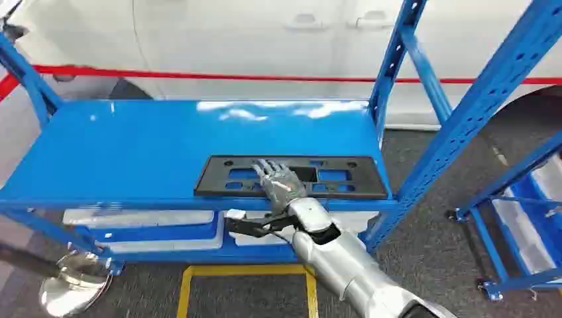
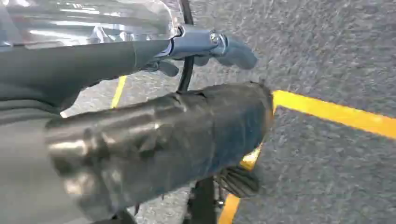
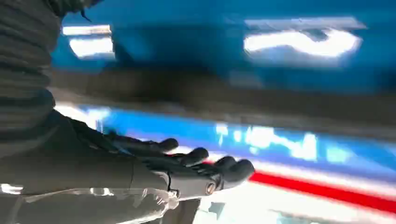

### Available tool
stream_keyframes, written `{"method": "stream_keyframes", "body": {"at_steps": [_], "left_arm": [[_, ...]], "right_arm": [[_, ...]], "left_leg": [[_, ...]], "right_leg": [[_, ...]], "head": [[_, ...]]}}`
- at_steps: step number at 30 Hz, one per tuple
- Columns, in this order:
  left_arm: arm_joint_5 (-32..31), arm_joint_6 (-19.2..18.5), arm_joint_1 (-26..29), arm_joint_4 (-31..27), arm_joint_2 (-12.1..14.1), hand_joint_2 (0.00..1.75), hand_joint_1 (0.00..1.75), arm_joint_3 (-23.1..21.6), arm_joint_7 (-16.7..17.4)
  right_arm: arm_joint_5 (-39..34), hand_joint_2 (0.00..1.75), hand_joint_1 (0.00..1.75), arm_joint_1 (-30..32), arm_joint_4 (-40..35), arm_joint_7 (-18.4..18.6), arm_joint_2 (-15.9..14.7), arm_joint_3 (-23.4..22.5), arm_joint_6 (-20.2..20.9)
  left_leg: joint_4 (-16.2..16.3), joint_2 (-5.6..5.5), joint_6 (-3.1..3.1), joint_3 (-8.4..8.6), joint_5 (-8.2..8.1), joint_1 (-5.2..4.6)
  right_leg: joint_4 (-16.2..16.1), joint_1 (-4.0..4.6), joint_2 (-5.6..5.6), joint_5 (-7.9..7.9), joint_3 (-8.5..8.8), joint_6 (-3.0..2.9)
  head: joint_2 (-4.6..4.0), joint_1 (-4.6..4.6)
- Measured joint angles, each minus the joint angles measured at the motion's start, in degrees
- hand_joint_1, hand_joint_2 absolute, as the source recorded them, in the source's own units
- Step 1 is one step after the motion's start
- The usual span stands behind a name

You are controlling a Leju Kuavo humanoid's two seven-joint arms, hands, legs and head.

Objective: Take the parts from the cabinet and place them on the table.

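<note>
A flat black plastic part (image 1: 344, 173) with several cut-outs lies near the front edge of the blue shelf (image 1: 132, 152), right of its middle. My right hand (image 1: 278, 180) reaches in from below and lies over the part's middle, fingers spread and gripping nothing. In the right wrist view the right hand (image 3: 187, 168) has its fingers stretched out and empty, and the part (image 3: 233, 98) is a blurred dark band beyond them. My left hand (image 2: 219, 46) hangs over the grey floor with nothing in it.
White bins (image 1: 152, 218) sit on the lower shelf level. Slanted blue uprights (image 1: 464, 126) frame the shelf on the right, beside a second rack with bins (image 1: 530, 218). Yellow floor tape (image 1: 245, 270) marks the floor below, and a white car stands behind a red barrier belt.
</note>
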Motion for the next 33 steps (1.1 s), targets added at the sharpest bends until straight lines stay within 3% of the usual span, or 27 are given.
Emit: {"method": "stream_keyframes", "body": {"at_steps": [1,3,4,5,8,9,10,11,13,15,16,17,18,23,27,28,29,31,32,33], "left_arm": [[0.09,-0.04,0.27,0.04,-0.13,0.0,0.0,0.04,0.2],[0.17,0.0,0.21,0.09,-0.44,0.0,0.0,0.07,0.33],[0.13,0.13,0.09,0.09,-0.5,0.0,0.0,0.04,0.28],[0.15,0.2,0.05,0.09,-0.5,0.0,0.0,0.04,0.22],[0.22,0.17,0.12,0.09,-0.5,0.0,0.0,0.15,-0.09],[0.24,0.13,0.2,0.09,-0.5,0.0,0.0,0.17,-0.2],[0.24,0.07,0.33,0.11,-0.52,0.0,0.0,0.2,-0.33],[0.24,0.04,0.37,0.11,-0.52,0.0,0.0,0.2,-0.48],[0.22,0.04,0.24,0.09,-0.52,0.0,0.0,0.2,-0.66],[0.13,0.07,0.03,0.11,-0.48,0.0,0.0,0.2,-0.66],[0.02,0.11,0.01,0.11,-0.5,0.0,0.0,0.2,-0.63],[-0.07,0.15,0.08,0.11,-0.54,0.0,0.0,0.2,-0.63],[-0.13,0.22,0.33,0.11,-0.59,0.0,0.0,0.22,-0.57],[-0.5,0.22,0.3,0.11,-0.63,0.0,0.0,0.22,-0.57],[-0.83,0.22,0.25,0.11,-0.72,0.0,0.0,0.22,-0.57],[-0.92,0.22,0.2,0.11,-0.72,0.0,0.0,0.22,-0.57],[-1.01,0.2,0.17,0.11,-0.74,0.0,0.0,0.22,-0.57],[-1.03,0.22,0.06,0.11,-0.74,0.0,0.0,0.22,-0.57],[-1.03,0.22,0.0,0.11,-0.74,0.0,0.0,0.22,-0.57],[-1.03,0.22,-0.04,0.11,-0.74,0.0,0.0,0.22,-0.61]], "right_arm": [[0.02,1.75,0.0,0.12,0.02,0.0,0.0,0.02,-0.07],[0.02,1.75,0.0,0.02,-0.04,-0.11,0.09,0.02,-0.18],[0.02,1.75,0.0,-0.05,-0.11,-0.2,0.09,0.0,-0.26],[0.04,1.75,0.0,-0.13,-0.11,-0.37,0.09,0.02,-0.46],[0.07,1.75,0.0,-0.1,-0.42,-0.63,0.11,0.02,-0.48],[0.31,1.75,0.0,-0.11,-0.68,-0.63,0.11,0.02,-0.06],[0.52,1.75,0.0,-0.09,-0.87,-0.63,0.11,0.06,0.11],[0.74,1.75,0.0,-0.09,-1.09,-0.66,0.11,0.13,0.22],[0.83,1.75,0.0,-0.1,-1.53,-0.66,0.17,0.26,0.37],[0.85,1.75,0.0,-0.17,-1.57,-0.61,0.2,0.28,0.31],[0.85,1.75,0.0,-0.01,-1.57,-0.44,0.2,0.28,0.28],[0.85,1.75,0.0,0.12,-1.57,-0.42,0.13,0.28,0.22],[0.85,1.75,0.0,0.1,-1.57,-0.39,0.04,0.31,0.15],[0.87,1.75,0.0,0.08,-1.57,-0.37,-0.39,0.31,0.09],[0.94,1.75,0.0,0.13,-1.57,-0.44,-0.44,0.33,-0.39],[1.01,0.0,0.0,0.14,-1.6,-0.55,-0.44,0.33,-0.48],[1.01,1.75,0.0,0.15,-1.6,-0.57,-0.42,0.33,-0.52],[1.31,1.75,0.0,0.19,-1.84,-0.72,-0.42,0.44,-0.72],[1.58,1.75,1.75,0.24,-2.12,-0.72,-0.44,0.63,-1.12],[1.77,1.75,1.75,0.31,-2.55,-0.72,-0.44,0.83,-1.57]], "left_leg": [[0.05,0.37,-0.51,0.3,-0.44,0.09],[1.29,0.44,-1.1,-0.28,0.27,0.36],[4.0,0.49,-0.85,-1.41,0.34,0.38],[7.8,0.52,-0.53,-3.51,-0.67,0.06],[18.17,0.5,0.32,-10.71,-6.11,-1.18],[18.72,0.5,0.79,-11.99,-5.73,-1.5],[16.95,0.5,1.39,-11.95,-3.87,-1.82],[13.15,0.49,2.1,-10.93,-0.8,-2.26],[3.94,0.55,3.73,-7.81,5.44,-3.24],[2.04,0.54,4.35,-7.49,3.08,-3.7],[1.91,0.45,4.29,-7.33,4.63,-3.77],[1.61,0.4,3.09,-7.07,4.99,-3.58],[1.63,0.29,2.45,-7.0,4.98,-3.53],[1.64,0.21,3.43,-7.03,4.9,-3.71],[1.64,0.2,3.58,-7.03,4.87,-3.76],[1.64,0.2,3.8,-7.03,4.84,-3.79],[1.65,0.2,3.82,-7.03,4.83,-3.81],[1.66,0.2,3.85,-7.05,4.81,-3.84],[1.67,0.2,4.03,-7.05,4.72,-3.86],[1.67,0.21,4.04,-7.04,4.72,-3.86]], "right_leg": [[0.47,0.21,0.13,-0.53,-0.35,-0.77],[0.28,0.18,0.41,-1.0,0.18,-1.73],[-0.21,0.16,0.36,-1.22,0.94,-2.07],[-0.68,0.28,0.33,-1.4,1.64,-2.35],[-1.19,1.03,0.31,-2.0,2.8,-3.23],[-1.19,1.38,0.47,-2.27,3.1,-3.48],[-1.19,1.71,0.65,-2.49,3.49,-3.56],[-1.19,2.0,0.77,-2.76,3.96,-3.59],[-1.3,2.27,0.78,-3.22,4.76,-3.55],[-1.32,2.53,0.69,-3.28,4.58,-3.1],[-1.49,2.53,0.67,-3.38,4.79,-2.7],[-1.18,2.97,0.67,-4.16,4.82,-3.08],[-1.39,2.82,0.6,-3.55,4.97,-4.37],[-2.31,2.69,0.6,-3.36,5.52,-3.58],[-2.68,2.64,0.6,-3.26,5.74,-3.45],[-2.73,2.62,0.6,-3.26,5.77,-3.45],[-2.77,2.61,0.6,-3.25,5.8,-3.44],[-2.84,2.56,0.6,-3.18,5.8,-3.29],[-2.86,2.56,0.6,-3.19,5.8,-3.26],[-2.87,2.55,0.6,-3.19,5.8,-3.18]], "head": [[0.0,-0.39],[0.0,-0.41],[0.0,-0.5],[0.0,-0.52],[0.0,-0.48],[0.0,-0.48],[0.0,-0.5],[0.0,-0.48],[0.0,-0.46],[0.0,-0.52],[0.0,-0.52],[0.0,-0.46],[0.0,-0.37],[0.0,-0.39],[0.0,-0.39],[0.0,-0.39],[0.0,-0.39],[0.0,-0.39],[0.0,-0.39],[0.0,-0.39]]}}
